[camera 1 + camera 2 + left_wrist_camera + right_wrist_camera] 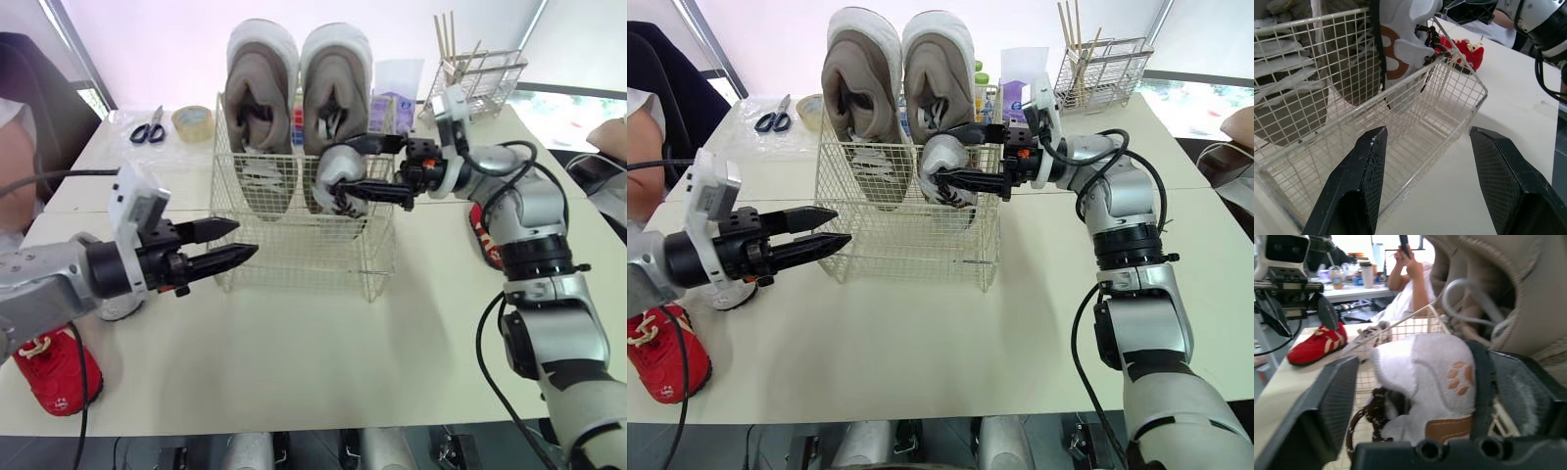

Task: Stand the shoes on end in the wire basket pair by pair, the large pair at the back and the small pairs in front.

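Two large grey shoes [260, 93] [336, 88] stand on end at the back of the white wire basket [294, 266]. My right gripper [345, 167] is opening around a small white shoe [338, 179] with brown laces, at the basket's front right part, just in front of the right grey shoe. My left gripper [245, 238] is open and holds nothing, its fingertips at the basket's front left corner. One small red shoe [54, 377] lies on the table at the near left. Another red shoe [485, 235] lies behind my right forearm. A second small white shoe [1371, 335] lies beside the left red one.
Scissors [149, 129] and a tape roll [192, 122] lie at the back left. A wire rack with sticks [480, 73] stands at the back right, a purple packet [392, 108] behind the basket. A person [20, 147] sits at the far left.
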### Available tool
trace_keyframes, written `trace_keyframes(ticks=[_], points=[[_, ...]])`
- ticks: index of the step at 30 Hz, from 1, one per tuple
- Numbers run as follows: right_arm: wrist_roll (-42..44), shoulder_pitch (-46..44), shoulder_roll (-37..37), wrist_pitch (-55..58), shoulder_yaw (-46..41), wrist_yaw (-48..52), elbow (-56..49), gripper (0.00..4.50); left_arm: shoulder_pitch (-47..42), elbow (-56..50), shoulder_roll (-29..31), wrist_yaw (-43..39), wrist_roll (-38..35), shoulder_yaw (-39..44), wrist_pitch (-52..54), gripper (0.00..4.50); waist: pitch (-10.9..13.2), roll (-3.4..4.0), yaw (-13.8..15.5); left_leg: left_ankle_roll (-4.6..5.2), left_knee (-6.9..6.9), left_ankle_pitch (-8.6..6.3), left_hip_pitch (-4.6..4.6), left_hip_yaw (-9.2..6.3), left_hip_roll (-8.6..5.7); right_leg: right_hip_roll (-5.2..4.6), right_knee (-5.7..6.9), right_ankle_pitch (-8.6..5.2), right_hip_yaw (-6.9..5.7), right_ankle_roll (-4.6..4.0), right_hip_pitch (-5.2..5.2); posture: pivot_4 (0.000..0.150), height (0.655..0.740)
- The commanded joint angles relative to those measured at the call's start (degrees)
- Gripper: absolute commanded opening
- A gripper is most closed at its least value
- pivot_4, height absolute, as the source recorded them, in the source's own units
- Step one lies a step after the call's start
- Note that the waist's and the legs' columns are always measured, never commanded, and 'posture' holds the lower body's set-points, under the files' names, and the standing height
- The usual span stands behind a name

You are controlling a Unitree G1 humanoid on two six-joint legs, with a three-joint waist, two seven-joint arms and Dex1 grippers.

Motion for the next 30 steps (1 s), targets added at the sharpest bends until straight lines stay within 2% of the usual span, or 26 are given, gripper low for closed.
trace_keyframes(ticks=[1,10,12,15,19,20,24,27,30], points=[[0.2,0.6,-3.5,1.7,-3.1,-0.9,-4.5,4.43,-0.5,-0.2,-0.2,-0.6,1.1,0.4,-0.5,2.73,0.0,0.0,0.1,0.0,0.0,0.0,0.0,0.0,0.0,0.0,0.0,0.0,0.0,0.0,0.0,0.15,0.7357],[5.3,2.3,-12.8,12.1,-10.1,-4.0,-15.7,4.43,2.4,0.9,0.7,-2.3,1.5,3.8,0.5,2.73,0.0,0.0,-0.1,0.0,0.0,0.0,0.02,-0.01,0.01,0.0,0.0,0.0,0.0,0.0,-0.01,0.15,0.7357],[7.4,0.0,-13.8,13.3,-12.4,-4.5,-15.8,4.5,1.5,6.1,0.7,-0.6,-0.3,7.2,1.1,3.24,0.0,0.0,-0.1,0.0,0.0,0.0,0.02,-0.01,0.01,0.0,0.0,0.0,0.0,0.0,-0.01,0.15,0.7357],[15.1,-4.3,-11.5,18.6,-13.7,-5.3,-21.3,4.5,1.7,17.1,3.1,-1.1,6.0,12.6,0.6,4.45,0.0,0.05,-0.4,-0.03,0.0,0.02,0.05,0.0,0.02,0.0,0.03,0.01,0.0,-0.02,-0.02,0.15,0.7357],[31.1,-4.5,-4.4,30.7,-11.6,-7.6,-30.7,4.5,1.5,31.9,7.2,-1.0,16.6,15.3,-1.5,4.45,0.0,-0.02,-1.2,-0.17,-0.09,0.09,0.07,-0.06,0.12,0.19,0.11,0.01,-0.01,-0.07,-0.1,0.15,0.7357],[32.4,-2.8,-3.4,32.5,-10.0,-7.6,-32.3,4.5,0.9,35.6,8.1,-0.9,18.8,15.2,-1.5,4.45,-0.1,-0.09,-1.2,-0.19,-0.12,0.1,0.09,-0.09,0.16,0.19,0.12,0.01,-0.03,-0.09,-0.07,0.15,0.7357],[19.2,6.5,-7.9,24.8,3.2,0.4,-41.0,4.5,0.6,48.3,12.3,-0.2,29.4,10.3,-1.0,4.45,-0.2,-0.35,-0.7,-0.12,-0.11,-0.01,0.05,-0.04,0.09,0.0,0.06,0.02,-0.08,-0.09,-0.06,0.15,0.7357],[17.8,8.4,-9.2,22.8,5.9,3.3,-43.6,4.5,0.5,51.6,12.5,-0.6,33.1,8.3,1.6,4.45,-0.2,-0.34,-0.1,-0.01,-0.08,-0.24,-0.05,0.3,-0.11,-0.31,0.0,0.02,-0.02,-0.07,-0.25,0.15,0.7357],[13.5,10.0,-10.4,19.5,8.3,4.4,-45.2,4.5,-0.4,53.6,12.1,0.2,35.0,7.5,6.3,4.45,-0.4,-0.68,0.2,-0.01,0.04,-0.23,-0.49,0.28,-0.11,-0.32,0.05,0.04,-0.03,-0.05,-0.66,0.15,0.7357]])
